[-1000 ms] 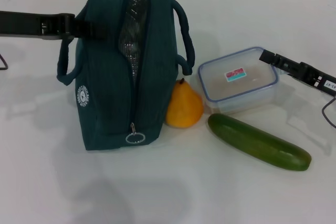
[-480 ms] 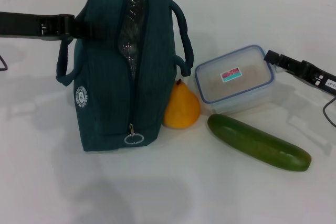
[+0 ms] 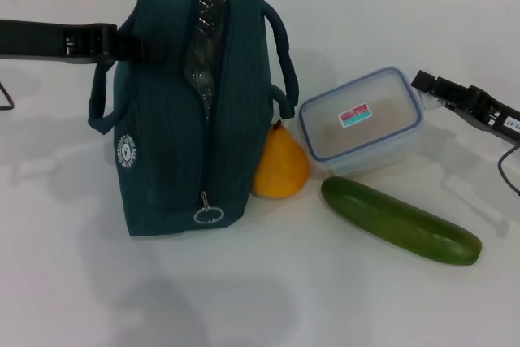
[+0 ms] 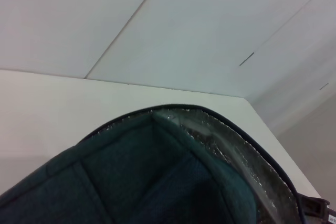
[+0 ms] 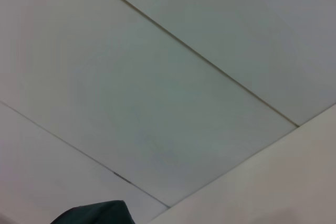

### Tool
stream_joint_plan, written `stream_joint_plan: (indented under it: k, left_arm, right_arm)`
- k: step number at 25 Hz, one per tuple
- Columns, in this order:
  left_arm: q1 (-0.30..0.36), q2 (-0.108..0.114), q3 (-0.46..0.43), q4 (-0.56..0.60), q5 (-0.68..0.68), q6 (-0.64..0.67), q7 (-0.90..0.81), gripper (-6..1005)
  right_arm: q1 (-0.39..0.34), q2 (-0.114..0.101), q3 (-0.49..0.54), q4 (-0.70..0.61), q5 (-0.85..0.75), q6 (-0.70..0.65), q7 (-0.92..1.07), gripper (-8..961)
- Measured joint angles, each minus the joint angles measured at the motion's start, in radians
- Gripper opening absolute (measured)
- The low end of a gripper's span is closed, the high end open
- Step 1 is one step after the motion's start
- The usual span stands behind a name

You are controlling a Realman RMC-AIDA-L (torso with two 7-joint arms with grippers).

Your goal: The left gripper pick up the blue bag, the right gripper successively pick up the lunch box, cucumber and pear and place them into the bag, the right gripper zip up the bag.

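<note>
The blue bag stands upright at the left-centre of the head view, its top unzipped and showing foil lining; it also shows in the left wrist view. My left gripper is shut on the bag's left handle. The pear sits against the bag's right side. The lunch box is to the pear's right, slightly tilted. My right gripper is closing on the box's right end. The cucumber lies on the table in front of the box.
The white table has open room in front of the bag and cucumber. A thin cable hangs by the right arm. The white wall runs along the table's far edge. A dark corner of the bag shows in the right wrist view.
The lunch box has shifted left toward the bag and slightly up, the right gripper slightly right and up. The pear has nudged left. The left gripper and bag have barely moved.
</note>
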Motion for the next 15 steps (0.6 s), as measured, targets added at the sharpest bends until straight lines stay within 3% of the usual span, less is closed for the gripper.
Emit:
stream_joint_plan:
  k: [15]
  left_arm:
    - [-0.001,0.002,0.000,0.000,-0.003,-0.009,0.001,57]
  right_arm:
    - [0.000,0.002,-0.014,-0.001,-0.003,-0.007,0.008,208]
